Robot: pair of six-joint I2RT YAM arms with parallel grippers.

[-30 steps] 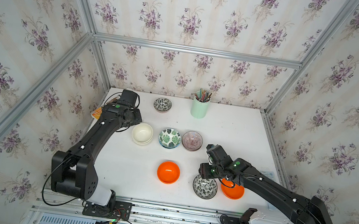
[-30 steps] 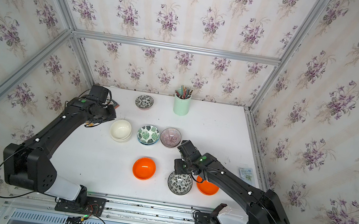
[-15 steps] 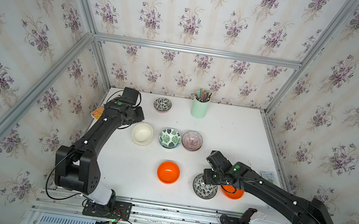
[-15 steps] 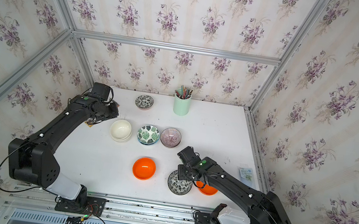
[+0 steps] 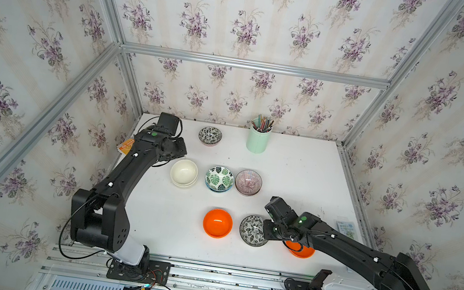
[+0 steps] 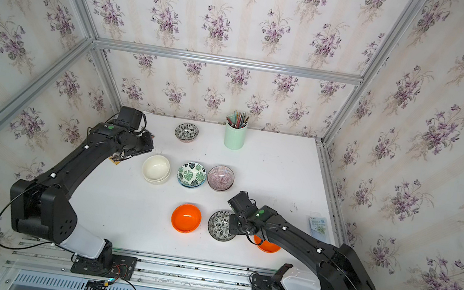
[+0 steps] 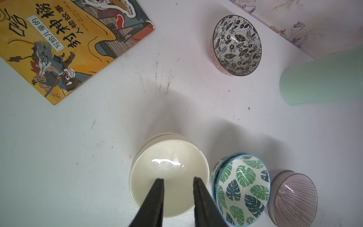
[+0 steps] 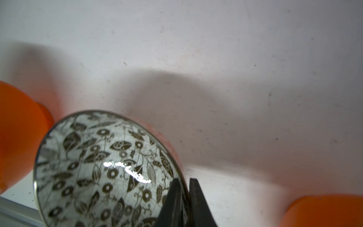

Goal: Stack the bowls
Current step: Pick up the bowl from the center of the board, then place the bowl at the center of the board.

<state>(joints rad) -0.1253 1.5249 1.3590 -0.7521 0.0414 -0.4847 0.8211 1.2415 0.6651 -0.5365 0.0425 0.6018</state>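
Two cream bowls (image 7: pixel 169 167), nested. Two leaf bowls (image 7: pixel 243 188), nested. Two purple striped bowls (image 5: pixel 248 182), nested. Two floral: far floral bowl (image 5: pixel 209 135) at twelve o'clock, near floral bowl (image 5: pixel 250 230) at five. Two orange: middle orange bowl (image 5: pixel 217 223) at six, outer orange bowl (image 5: pixel 302 253) at four. One pencil cup (image 5: pixel 257 142), one booklet (image 7: pixel 64 45), one card (image 5: pixel 346 228).

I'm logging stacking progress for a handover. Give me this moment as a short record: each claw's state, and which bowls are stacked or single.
right claw: shut on the rim of the front floral bowl
left claw: open, empty, above the cream bowls
cream bowls: two nested
row with cream bowls: leaf bowl, purple bowls
unstacked: back floral bowl, exposed orange bowl, half-hidden orange bowl
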